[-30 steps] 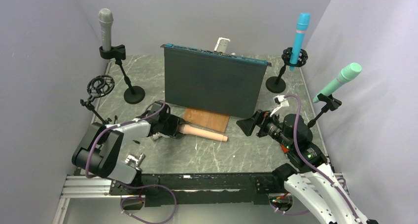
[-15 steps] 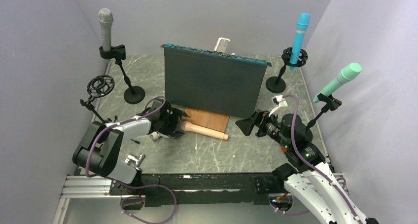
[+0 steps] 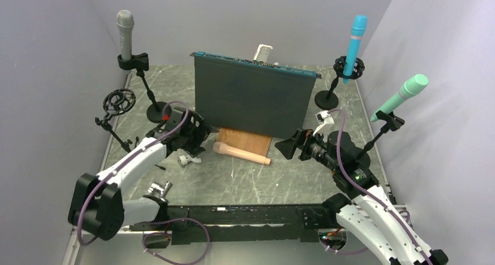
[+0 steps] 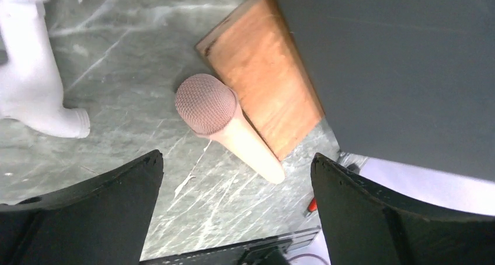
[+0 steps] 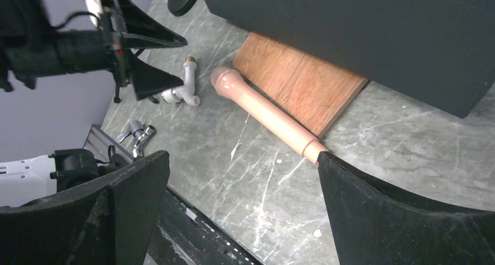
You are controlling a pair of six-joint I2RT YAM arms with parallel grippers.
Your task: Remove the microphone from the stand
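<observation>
A peach microphone [image 3: 240, 153] lies flat on the marble table, its mesh head toward the left, along the edge of a wooden board [image 3: 248, 138]. The left wrist view shows it [image 4: 225, 125] below and ahead of the fingers, touching neither. My left gripper [image 3: 201, 139] hangs open just left of the head with nothing between its jaws [image 4: 236, 157]. An empty black shock-mount stand [image 3: 119, 101] sits at the left edge. My right gripper [image 3: 287, 147] stands open beside the microphone's tail end [image 5: 262, 116], its jaws [image 5: 243, 154] empty.
A dark upright panel [image 3: 251, 98] stands behind the board. A grey microphone [image 3: 125, 34], a blue one [image 3: 355, 37] and a green one [image 3: 403, 96] sit in stands at the back and right. A white pipe fitting [image 3: 188, 158] lies beside the left gripper.
My left gripper opened, let go of the peach microphone and pulled up and back to the left. The microphone now rests on the table. The right gripper edged slightly left.
</observation>
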